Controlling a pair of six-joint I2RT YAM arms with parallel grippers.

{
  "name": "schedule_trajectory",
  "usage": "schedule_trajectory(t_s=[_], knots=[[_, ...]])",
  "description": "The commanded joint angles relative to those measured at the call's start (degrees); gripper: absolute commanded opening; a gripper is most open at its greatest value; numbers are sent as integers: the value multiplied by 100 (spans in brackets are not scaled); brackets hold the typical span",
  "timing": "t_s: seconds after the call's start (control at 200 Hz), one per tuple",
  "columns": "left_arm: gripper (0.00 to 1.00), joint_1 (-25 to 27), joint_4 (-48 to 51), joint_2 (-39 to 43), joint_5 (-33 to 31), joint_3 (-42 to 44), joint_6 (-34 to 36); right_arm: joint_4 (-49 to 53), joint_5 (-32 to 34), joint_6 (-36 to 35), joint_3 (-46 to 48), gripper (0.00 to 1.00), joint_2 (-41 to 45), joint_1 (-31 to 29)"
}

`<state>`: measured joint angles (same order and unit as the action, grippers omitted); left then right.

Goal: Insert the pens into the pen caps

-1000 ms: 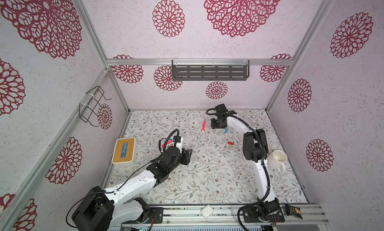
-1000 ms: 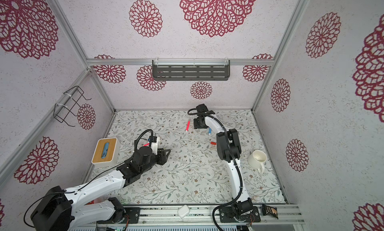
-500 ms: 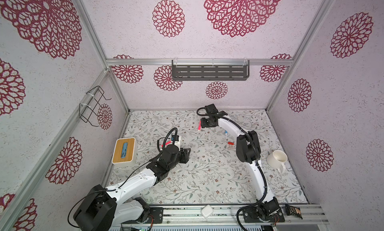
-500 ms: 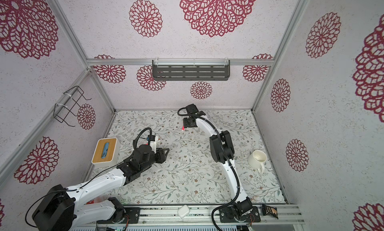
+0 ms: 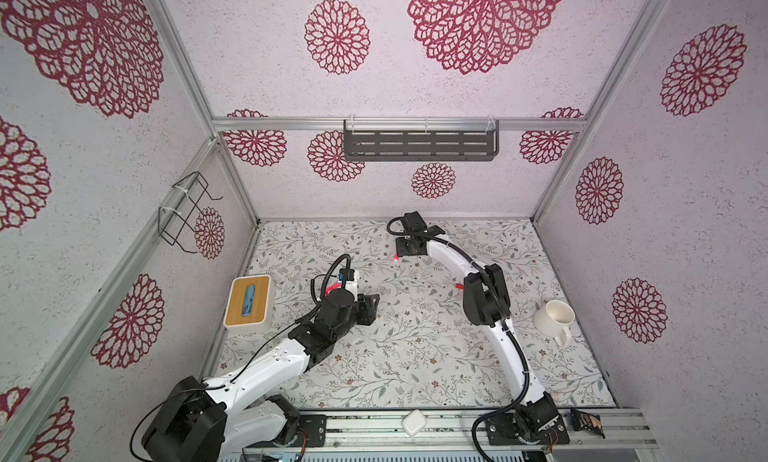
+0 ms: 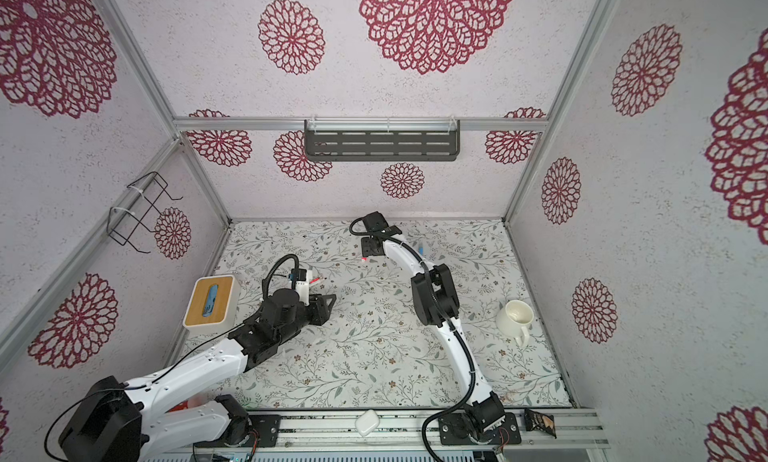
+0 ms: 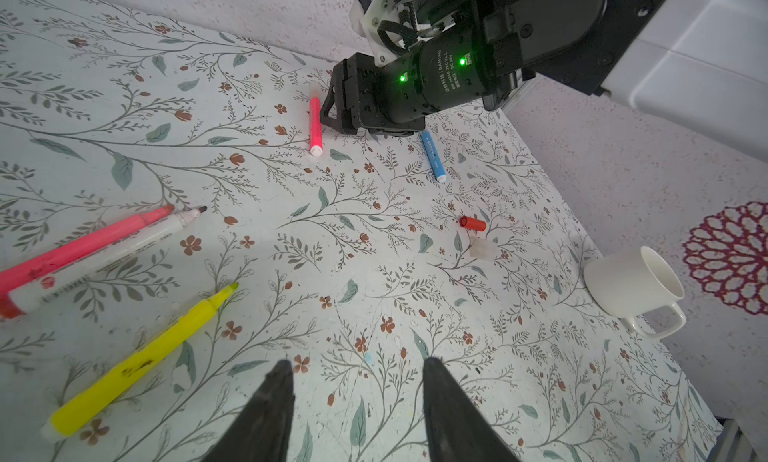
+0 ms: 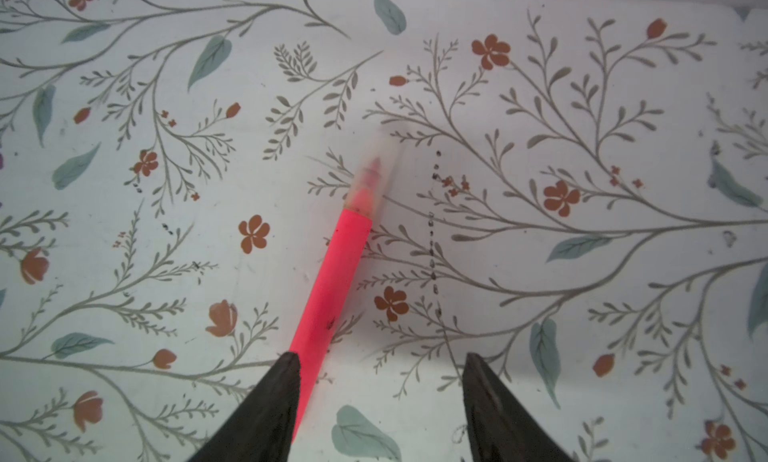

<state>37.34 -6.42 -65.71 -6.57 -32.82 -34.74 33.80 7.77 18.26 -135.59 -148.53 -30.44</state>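
Looks like it's partway there to me: the pink-red pen (image 8: pixel 332 281) already has a fitted clear cap (image 8: pixel 372 177) over its tip. It's lying on the floral mat (image 8: pixel 582 107), just below centre in both top views, right under the right gripper (image 8: pixel 381 356). Those jaws stand apart and the pen only runs along one finger (image 8: pixel 270 406), so it's not pinched. The blue pen (image 7: pixel 432 157) next to it might be capped too, hard to be sure. Left to do: a pink pen (image 7: pixel 83 244), a white pen (image 7: pixel 104 260) and a yellow pen (image 7: pixel 141 356), all with bare tips, plus a loose red cap (image 7: pixel 472 223) and a loose clear cap (image 7: pixel 482 248) near the mug (image 7: pixel 631 281). The left gripper (image 7: pixel 357 362) is spread wide with nothing in it, left of centre. Only the left wrist view shows the bare pens clearly; in a top view the arm hides most of them, though the red cap (image 5: pixel 458 286) shows. Only the right wrist view shows the tip inside the cap.
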Motion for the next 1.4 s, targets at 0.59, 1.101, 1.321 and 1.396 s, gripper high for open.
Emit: schedule_trajectory(t_s=[0.59, 1.101, 1.321, 1.396], knots=[[52, -201, 115, 383, -51, 279, -33, 306, 616, 73, -354, 54, -273, -182], [53, -212, 243, 756, -125, 429, -49, 560, 772, 187, 308, 13, -40, -122], [53, -210, 264, 898, -134, 494, -57, 271, 885, 249, 1261, 4, 471, 79], [53, -210, 257, 911, -117, 496, -55, 169, 938, 259, 1587, 4, 669, 179]])
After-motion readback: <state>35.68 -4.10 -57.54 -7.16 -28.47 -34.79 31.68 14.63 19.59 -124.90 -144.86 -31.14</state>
